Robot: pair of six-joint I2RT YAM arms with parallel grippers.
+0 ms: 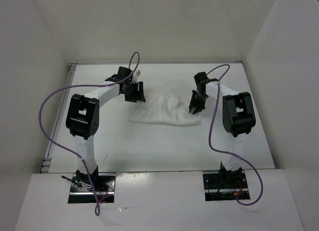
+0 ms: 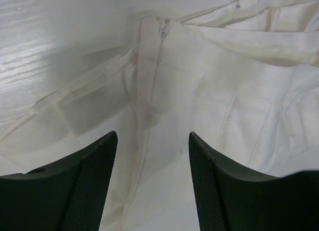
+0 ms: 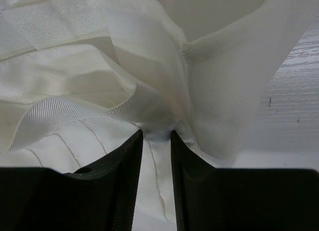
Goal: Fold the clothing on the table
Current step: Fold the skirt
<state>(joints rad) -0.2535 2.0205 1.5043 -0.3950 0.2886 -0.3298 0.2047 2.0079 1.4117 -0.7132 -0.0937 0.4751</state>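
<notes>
While the clothing [image 1: 164,111] is pinched by the right gripper [image 3: 156,134] alone, the left gripper [image 2: 152,137] gaping empty, a skewed fold could be dragged.

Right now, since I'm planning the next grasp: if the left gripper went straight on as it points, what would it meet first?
Probably the clothing, near its zippered seam; depth is unclear.

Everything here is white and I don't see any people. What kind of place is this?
Probably a robot lab test booth. A left arm and a right arm are mounted at the edge of a white table, plain white walls box it in, and white clothing lies between them.
</notes>
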